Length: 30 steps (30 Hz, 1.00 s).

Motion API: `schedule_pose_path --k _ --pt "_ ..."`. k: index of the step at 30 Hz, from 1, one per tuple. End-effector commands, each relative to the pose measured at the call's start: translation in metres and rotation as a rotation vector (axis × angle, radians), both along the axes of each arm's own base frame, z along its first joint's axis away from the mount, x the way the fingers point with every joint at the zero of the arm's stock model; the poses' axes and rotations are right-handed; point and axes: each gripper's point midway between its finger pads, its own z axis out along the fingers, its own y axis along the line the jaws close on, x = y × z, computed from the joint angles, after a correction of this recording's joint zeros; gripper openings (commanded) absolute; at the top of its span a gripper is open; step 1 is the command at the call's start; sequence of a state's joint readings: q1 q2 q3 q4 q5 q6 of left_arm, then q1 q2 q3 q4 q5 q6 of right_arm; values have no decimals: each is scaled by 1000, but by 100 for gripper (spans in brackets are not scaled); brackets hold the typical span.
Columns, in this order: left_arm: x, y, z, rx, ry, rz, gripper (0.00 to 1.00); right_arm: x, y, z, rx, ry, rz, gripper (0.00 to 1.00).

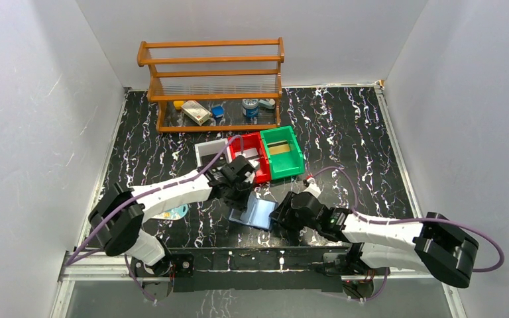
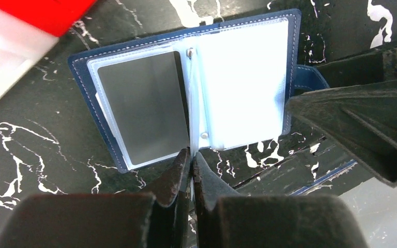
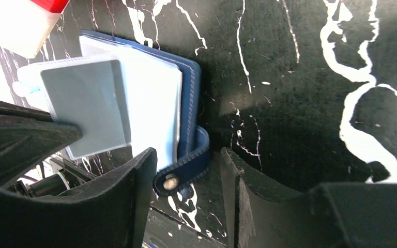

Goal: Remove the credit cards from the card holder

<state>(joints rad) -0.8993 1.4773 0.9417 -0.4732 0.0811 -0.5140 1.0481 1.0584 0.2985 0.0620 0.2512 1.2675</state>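
Navy card holder (image 3: 190, 98) beside right tool (image 3: 188, 155)

This is a robotics lab test cell, not a lived-in room. Plain white walls (image 1: 40, 99) box the scene in on the left, the back and the right, bare of any fittings. They enclose a table (image 1: 344, 132) covered in black marble-patterned sheet. Along the bottom of the overhead view, two white-and-black robot arms (image 1: 172, 192) are bolted to a metal rail (image 1: 265, 255), with purple cables (image 1: 351, 179) looping off them. The props look staged for trials: a wooden rack (image 1: 212, 59) at upper centre holding small odd items, and white, red and green plastic bins (image 1: 285, 152) side by side mid-frame.
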Motion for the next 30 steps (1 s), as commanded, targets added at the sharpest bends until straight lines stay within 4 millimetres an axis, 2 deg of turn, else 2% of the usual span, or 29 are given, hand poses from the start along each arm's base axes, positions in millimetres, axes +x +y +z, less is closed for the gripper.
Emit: schedule_pose_path --k 1,3,7,10,15,21,25,30 --pt "-11 1 -3 90 16 -33 3 5 11 4 29 -3 3 56" --pt "-11 -7 -2 85 14 -36 5 5 11 2 24 7 -1 55" --pt "-9 -23 3 45 23 -43 24 4 11 1 20 14 -1 53" --pt "-14 -40 4 -21 60 -70 31 4 10 1 24 12 -5 53" --pt "-27 -60 6 -113 119 -107 35 3 3 0 23 13 -28 54" --pt "-40 -89 25 -276 143 -184 39 4 -11 0 37 13 -99 54" --pt "-30 -79 27 -253 66 -151 39 4 -18 8 65 -10 -124 54" --pt "-4 -44 38 -162 -113 -56 45 5 -18 27 133 -63 -111 54"
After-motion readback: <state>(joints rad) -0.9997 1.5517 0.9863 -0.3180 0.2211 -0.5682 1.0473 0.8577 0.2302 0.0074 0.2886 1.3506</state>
